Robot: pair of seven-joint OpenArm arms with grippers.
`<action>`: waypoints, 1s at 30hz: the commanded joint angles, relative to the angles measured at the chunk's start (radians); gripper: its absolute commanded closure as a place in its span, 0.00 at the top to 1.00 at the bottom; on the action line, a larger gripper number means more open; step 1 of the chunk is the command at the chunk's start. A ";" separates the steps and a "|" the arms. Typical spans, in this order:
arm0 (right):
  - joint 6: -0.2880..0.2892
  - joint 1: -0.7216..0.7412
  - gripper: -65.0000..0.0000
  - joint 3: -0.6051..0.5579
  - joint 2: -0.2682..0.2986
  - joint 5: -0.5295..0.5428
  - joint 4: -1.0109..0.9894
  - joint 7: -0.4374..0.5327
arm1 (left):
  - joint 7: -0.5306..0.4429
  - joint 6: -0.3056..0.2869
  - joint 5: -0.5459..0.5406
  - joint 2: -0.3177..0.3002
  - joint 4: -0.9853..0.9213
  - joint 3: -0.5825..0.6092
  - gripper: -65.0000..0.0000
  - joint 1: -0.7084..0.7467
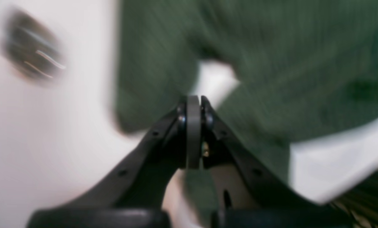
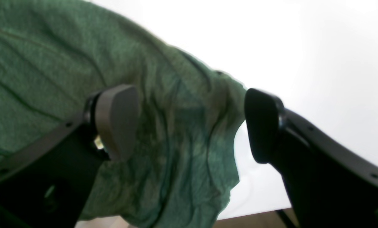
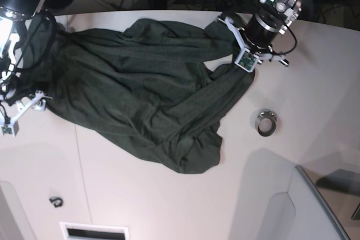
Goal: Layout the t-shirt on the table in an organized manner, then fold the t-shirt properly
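While I am watching from the base view, the plain dark green, soft cloth t-shirt (image 3: pixel 146 94) is lying rumpled and spread across the far half of the large white smooth table (image 3: pixel 169 206), one fold trailing toward the near middle. My left claw (image 1: pixel 193 104) is sitting clenched, its pads pressed together above the shirt's edge; the wrist picture is blurred, so I cannot quite tell whether any cloth is pinched there. My right claw (image 2: pixel 192 126) is hanging released, its two dark pads standing wide apart over a wrinkled corner of the shirt, with nothing gripped between them. A small metal ring (image 3: pixel 266 122) is resting on the table just beside the shirt.
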 commanded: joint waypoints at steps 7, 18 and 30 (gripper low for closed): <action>0.000 -0.029 0.76 0.001 -0.019 0.007 0.050 0.016 | 0.046 0.006 0.003 0.165 -0.078 0.124 0.00 -0.253; 0.000 -0.049 0.76 0.003 -0.025 0.006 0.048 0.025 | -0.031 0.007 0.012 0.363 -0.601 0.354 0.00 -0.491; -0.003 0.197 0.77 0.004 0.059 0.003 -0.306 0.093 | -0.031 0.007 0.001 0.142 -0.399 0.270 0.00 -0.289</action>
